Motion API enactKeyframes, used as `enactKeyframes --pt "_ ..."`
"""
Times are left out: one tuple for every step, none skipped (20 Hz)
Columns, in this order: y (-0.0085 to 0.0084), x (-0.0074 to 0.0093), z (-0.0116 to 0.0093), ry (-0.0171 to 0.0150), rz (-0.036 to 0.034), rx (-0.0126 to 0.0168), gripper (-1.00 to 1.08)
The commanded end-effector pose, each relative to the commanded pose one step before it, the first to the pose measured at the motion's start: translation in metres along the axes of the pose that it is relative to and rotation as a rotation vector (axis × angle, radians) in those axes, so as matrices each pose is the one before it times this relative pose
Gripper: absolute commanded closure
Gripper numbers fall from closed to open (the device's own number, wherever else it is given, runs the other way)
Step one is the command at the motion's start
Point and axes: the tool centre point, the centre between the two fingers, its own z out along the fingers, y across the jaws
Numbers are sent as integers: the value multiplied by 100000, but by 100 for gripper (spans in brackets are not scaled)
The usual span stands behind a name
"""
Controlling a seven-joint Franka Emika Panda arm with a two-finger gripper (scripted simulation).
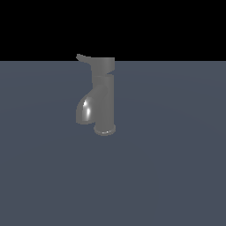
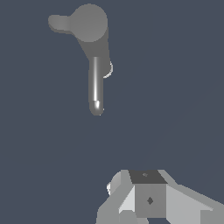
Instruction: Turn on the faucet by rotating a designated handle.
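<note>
**Standing alone: one faucet, one handle, one gripper**

Standing upright on a flat blue-grey floor (image 1: 176, 176), the faucet (image 1: 105, 99) is the only fixture in the exterior view — one dark grey glossy tap, just left of centre in that view. Its cylindrical body rises from a round base flange (image 1: 105, 129) that sits on the floor, and a single curved spout (image 1: 86, 110) bulges out toward the exterior view's left and bends downward, with a bright highlight on it. On top of the body sits the handle (image 1: 102, 65), a short cylindrical cap with one thin flat lever (image 1: 82, 57) sticking out sideways to the exterior view's left, on the same side as the spout.

No writing, brand mark or label can be read on any surface in either view.

The wrist view looks down on the same tap: the round handle (image 2: 89, 22) cap with its lever (image 2: 59, 22) off to one side, and the spout (image 2: 96, 87) running out from under the cap as a long rounded bar with a bright streak.

One gripper (image 2: 148, 199) shows, in the wrist view only — pale grey and white blocks with a darker face, well apart from the faucet and touching nothing. Its fingertips are cut off by the frame edge, so whether the jaws are spread or pressed together cannot be told.
</note>
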Motion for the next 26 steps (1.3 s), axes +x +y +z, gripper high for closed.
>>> enactKeyframes --pt "-213 728 61 -48 3390 345 108" --pt "-113 336 31 -18 1587 153 108" --pt "-128 359 37 -21 1701 160 108" --pt "-145 382 44 -26 1823 166 108" --pt "-163 403 52 -30 1942 170 108" --pt "-182 424 61 -35 2063 174 108" --pt "-203 444 72 -40 2183 176 108" --pt "-225 461 82 -44 2291 176 108" --pt "-241 461 91 -47 2325 169 108" --pt "-253 455 99 -49 2330 160 108" --pt "-266 449 106 -50 2335 151 108" --pt "-278 442 114 -51 2339 142 108" --pt "-290 436 122 -51 2345 133 108" --pt "-302 428 130 -51 2348 123 108" --pt "-314 420 138 -50 2353 114 108" --pt "-325 411 145 -49 2356 105 108" --pt "-336 402 153 -47 2360 97 108" --pt "-347 393 161 -45 2364 88 108" --pt "-358 383 169 -42 2366 79 108" --pt "-368 373 176 -39 2370 71 108" --pt "-378 362 184 -35 2373 63 108" --pt "-387 351 192 -31 2375 55 108" --pt "-396 340 200 -26 2378 47 108" --pt "-405 328 207 -21 2380 40 108" --pt "-413 316 215 -15 2383 33 108" --pt "-422 304 222 -9 2384 26 108"
